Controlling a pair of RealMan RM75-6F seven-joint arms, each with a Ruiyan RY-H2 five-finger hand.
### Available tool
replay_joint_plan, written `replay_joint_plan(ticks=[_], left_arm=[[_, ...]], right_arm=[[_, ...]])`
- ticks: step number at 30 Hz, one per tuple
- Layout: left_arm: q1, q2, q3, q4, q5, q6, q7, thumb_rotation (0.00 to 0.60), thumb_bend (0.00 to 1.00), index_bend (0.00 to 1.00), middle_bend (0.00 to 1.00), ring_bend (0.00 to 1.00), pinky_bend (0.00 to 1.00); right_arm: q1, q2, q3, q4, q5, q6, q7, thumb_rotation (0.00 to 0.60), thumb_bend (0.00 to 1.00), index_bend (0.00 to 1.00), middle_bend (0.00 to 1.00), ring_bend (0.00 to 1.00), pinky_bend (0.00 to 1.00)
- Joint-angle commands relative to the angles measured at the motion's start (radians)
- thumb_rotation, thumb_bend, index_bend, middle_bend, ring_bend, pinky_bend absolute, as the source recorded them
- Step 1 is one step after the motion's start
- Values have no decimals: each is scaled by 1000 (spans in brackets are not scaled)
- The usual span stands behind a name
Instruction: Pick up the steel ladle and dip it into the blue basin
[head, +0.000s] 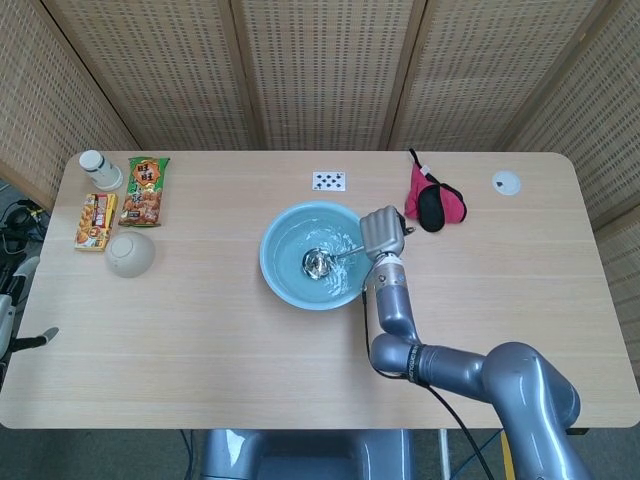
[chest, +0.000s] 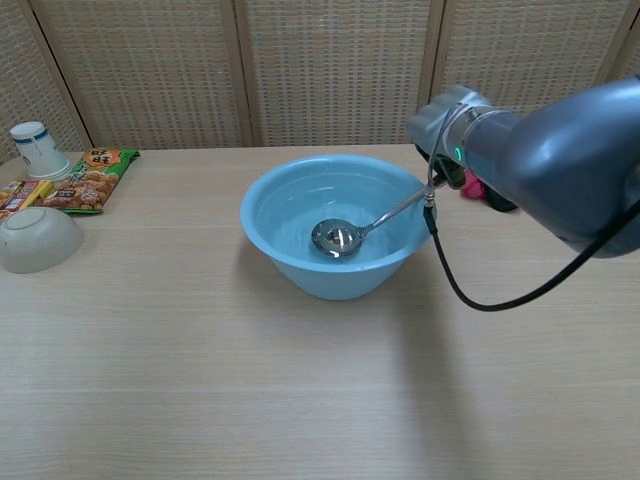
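The blue basin (head: 285, 283) (chest: 270, 255) stands near the middle of the table with water in it. The steel ladle's bowl (head: 316, 263) (chest: 335, 238) lies low inside the basin, and its handle slants up to the right over the rim. My right hand (head: 382, 232) (chest: 447, 120) grips the end of that handle just outside the basin's right rim. In the chest view the arm covers most of the hand. My left hand shows only at the far left edge of the head view.
A pink and black pouch (head: 434, 202) (chest: 478, 185) lies right of the basin. A playing card (head: 329, 180) sits behind the basin. At the far left are a paper cup (head: 98, 168) (chest: 36, 149), snack packs (head: 146, 190) (chest: 92, 179) and an overturned bowl (head: 130, 253) (chest: 38, 239).
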Motion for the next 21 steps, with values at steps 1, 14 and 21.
replay_joint_plan(ticks=[1,14,21], left_arm=[[0,1,0,-1,1,2,-1,600,0,0,0,0,0],[1,3,3,-6,9,6,-2,600,0,0,0,0,0],[0,3,4,-8,10,6,1,600,0,0,0,0,0]], right_arm=[[-7,38,51,-60,84,-6,-28,600,904,860,1000,1000,1000],[-10,184,203,-235,355,-15,-62,600,909,862,1000,1000,1000],[-6,257,244,-318,408,-20,-41,600,910,862,1000,1000,1000]])
